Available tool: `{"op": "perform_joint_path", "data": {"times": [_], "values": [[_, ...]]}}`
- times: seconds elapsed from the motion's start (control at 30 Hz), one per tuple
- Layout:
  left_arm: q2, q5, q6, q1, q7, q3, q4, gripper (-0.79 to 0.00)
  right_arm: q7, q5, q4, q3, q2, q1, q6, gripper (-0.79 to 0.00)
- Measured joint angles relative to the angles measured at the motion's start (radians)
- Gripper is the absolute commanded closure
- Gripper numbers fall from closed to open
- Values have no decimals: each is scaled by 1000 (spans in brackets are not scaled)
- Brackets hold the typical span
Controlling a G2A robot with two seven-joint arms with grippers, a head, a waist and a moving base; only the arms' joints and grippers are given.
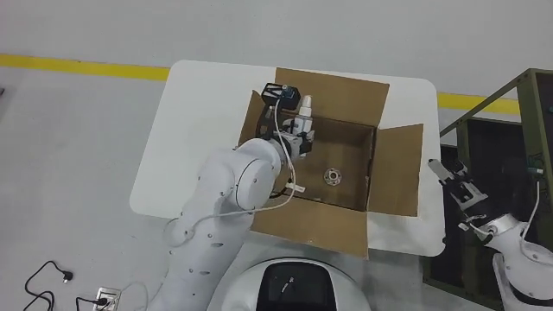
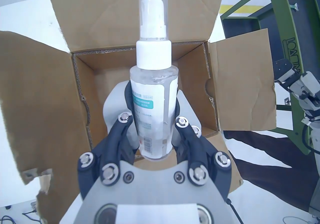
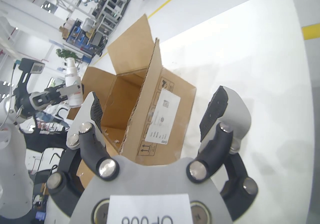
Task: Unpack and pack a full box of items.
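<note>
An open cardboard box (image 1: 346, 125) stands on the white table (image 1: 199, 112), its flaps folded out. My left gripper (image 2: 153, 107) is shut on a clear spray bottle (image 2: 152, 90) with a white collar and clear cap, held upright above the box's left part (image 1: 304, 114). A small round metal part (image 1: 333, 174) lies on the box floor. My right gripper (image 3: 160, 110) stands open with nothing between its fingers, off the table's right edge (image 1: 456, 192). The right wrist view shows the box (image 3: 130, 100) from the side and the held bottle (image 3: 72, 80) beyond it.
A green metal frame (image 1: 518, 112) stands right of the table, close to my right arm. A yellow floor line (image 1: 86, 67) runs behind the table. Cables and a power strip (image 1: 95, 295) lie on the floor at the front left.
</note>
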Motion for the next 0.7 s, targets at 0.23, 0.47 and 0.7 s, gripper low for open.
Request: {"op": "perform_joint_path", "data": {"times": [0.23,0.47,0.7], "values": [[1,59,29,4,7,29,-25,0,40,-28,0,-75,-1,12,29,-477],[4,100,56,18,18,10,-83,0,69,-36,-6,-120,-2,23,55,0],[9,170,76,31,-2,-13,-126,0,78,-38,-6,-122,0,24,83,0]]}}
